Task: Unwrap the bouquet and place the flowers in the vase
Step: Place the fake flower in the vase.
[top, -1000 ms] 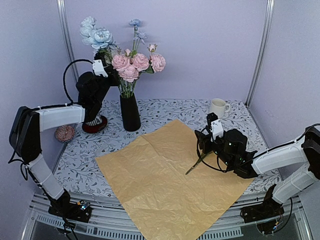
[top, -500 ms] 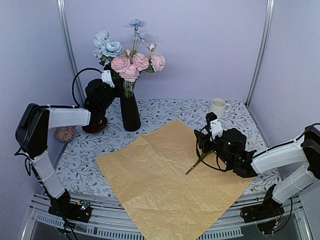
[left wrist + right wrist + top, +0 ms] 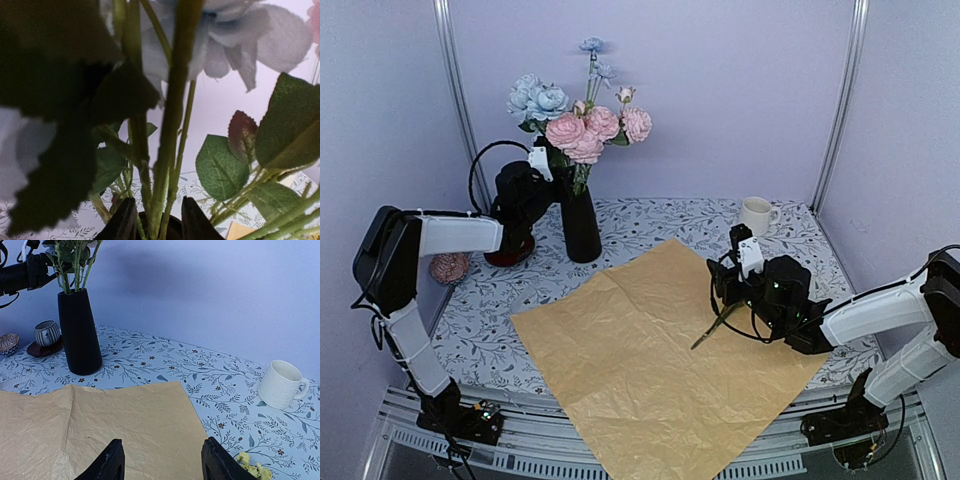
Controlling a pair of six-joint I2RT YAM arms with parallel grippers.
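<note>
Pink, blue flowers [image 3: 586,132] in black vase [image 3: 581,228]

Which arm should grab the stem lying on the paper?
Right. The right pincer hovers open well above the yellow-flowered stem on the paper, while the left pincer is far off at the vase.

**Flowers in the vase, wrap spread open**

We see the slim black vase [image 3: 580,226] standing upright at eleven o'clock on the table. The flowers [image 3: 590,128] rise from its mouth, with pink roses bunched together and pale blue blooms [image 3: 540,98] at their ten o'clock. The tan wrapping paper [image 3: 640,370] lies unfolded and creased, overhanging the table at six o'clock. One green stem [image 3: 713,327] lies toward the paper's three o'clock side.
</note>
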